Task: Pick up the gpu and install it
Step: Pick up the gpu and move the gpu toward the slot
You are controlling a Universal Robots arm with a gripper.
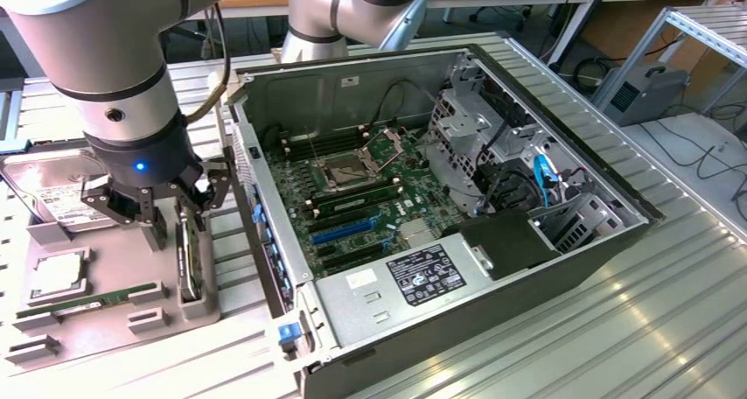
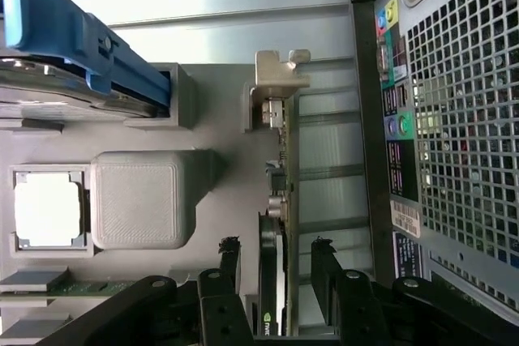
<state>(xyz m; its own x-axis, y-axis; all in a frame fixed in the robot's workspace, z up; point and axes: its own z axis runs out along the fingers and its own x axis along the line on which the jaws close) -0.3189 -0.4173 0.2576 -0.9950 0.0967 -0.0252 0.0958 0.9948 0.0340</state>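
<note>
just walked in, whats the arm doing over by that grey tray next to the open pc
The arm's gripper is lowered over the gpu, which stands on edge in a slot of the grey parts tray beside the open computer case. In the wrist view its fingers are open, one on each side of the card with a gap showing, so the card is not gripped yet. It sits in the tray, not lifted and not installed in the case.

Hovers over the grey moulded tray point(image 1: 122, 263), with the black pincer point(image 1: 171, 228) spread astride the thin flat black gpu point(image 1: 187, 268) standing on edge. Shares that tray with a silver hard drive point(image 1: 52, 193) and a narrow green memory stick point(image 1: 87, 301), just beside an open black computer case point(image 1: 561, 268).
</note>
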